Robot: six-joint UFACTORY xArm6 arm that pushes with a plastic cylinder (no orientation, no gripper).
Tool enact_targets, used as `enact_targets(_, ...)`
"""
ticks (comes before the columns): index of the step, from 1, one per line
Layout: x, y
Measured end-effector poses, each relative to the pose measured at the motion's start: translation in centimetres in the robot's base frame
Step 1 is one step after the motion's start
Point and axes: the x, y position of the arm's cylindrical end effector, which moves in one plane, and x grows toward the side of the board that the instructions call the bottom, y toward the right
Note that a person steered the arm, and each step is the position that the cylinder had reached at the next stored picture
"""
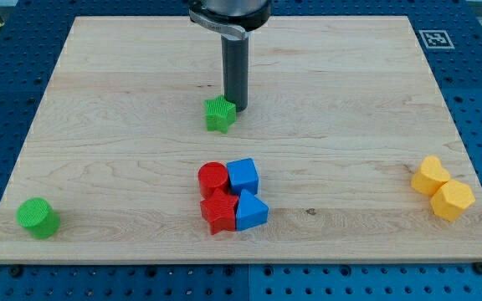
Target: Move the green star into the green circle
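The green star (pixel 219 114) lies on the wooden board (pixel 124 100), a little above the middle. My tip (pixel 238 107) stands right at the star's right side, touching or nearly touching it. The green circle (pixel 38 217), a short round block, sits near the board's bottom left corner, far from the star, down and to the view's left.
A cluster sits below the star: a red cylinder (pixel 212 178), a blue cube (pixel 243 176), a red star-like block (pixel 219 212) and a blue triangular block (pixel 251 211). Two yellow blocks (pixel 432 175) (pixel 453 201) lie at the right edge. A marker tag (pixel 435 38) is off the top right corner.
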Motion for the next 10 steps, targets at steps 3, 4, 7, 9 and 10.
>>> enact_targets(3, 0.0, -3.6)
enact_targets(4, 0.1, -1.2)
enact_targets(7, 2.4, -3.6)
enact_targets(9, 3.0, -8.7)
enact_targets(10, 3.0, -10.5)
